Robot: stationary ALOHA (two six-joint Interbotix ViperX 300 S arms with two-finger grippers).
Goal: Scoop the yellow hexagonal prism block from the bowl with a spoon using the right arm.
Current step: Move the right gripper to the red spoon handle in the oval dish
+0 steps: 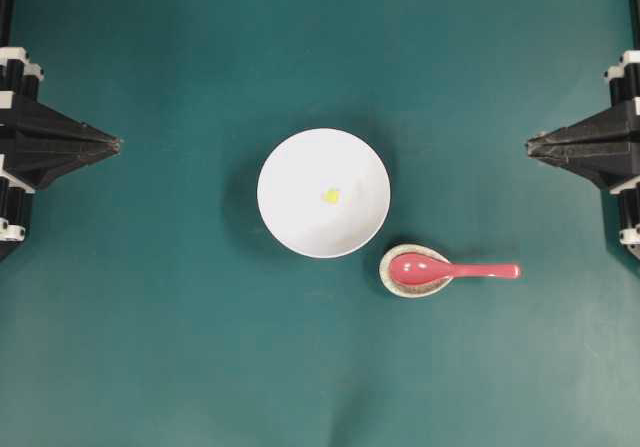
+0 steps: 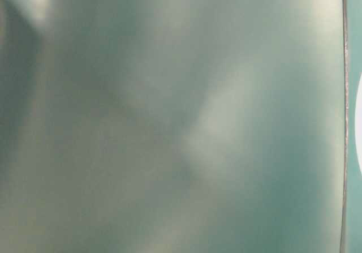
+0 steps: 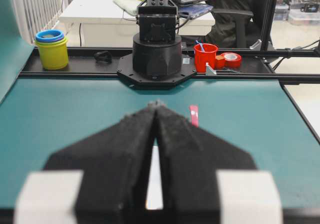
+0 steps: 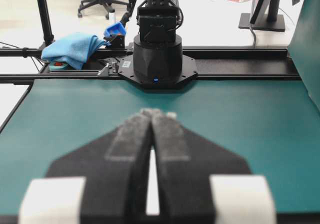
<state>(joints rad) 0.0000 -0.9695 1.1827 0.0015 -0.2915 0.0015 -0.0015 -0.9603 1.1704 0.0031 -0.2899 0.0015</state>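
On the green table (image 1: 150, 347), the white bowl (image 1: 290, 217) is sitting at the middle with the small yellow block (image 1: 331, 196) lying inside it. Just beside the bowl, the pink spoon (image 1: 445, 269) is resting with its scoop in a speckled spoon rest (image 1: 392, 283), handle pointing toward the right gripper (image 1: 530, 146). Both that claw and the left gripper (image 1: 117, 145) are waiting at the table's edges, fingers pressed together, pinching nothing.

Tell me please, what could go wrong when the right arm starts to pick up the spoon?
1. The spoon lies with its scoop on a small spoon rest; a grip on the handle may tip or drag the rest.
2. The spoon rest sits very near the bowl, so a wide approach could push the bowl.
3. The yellow block is tiny and may slide away in the bowl when the spoon later tries to scoop it.
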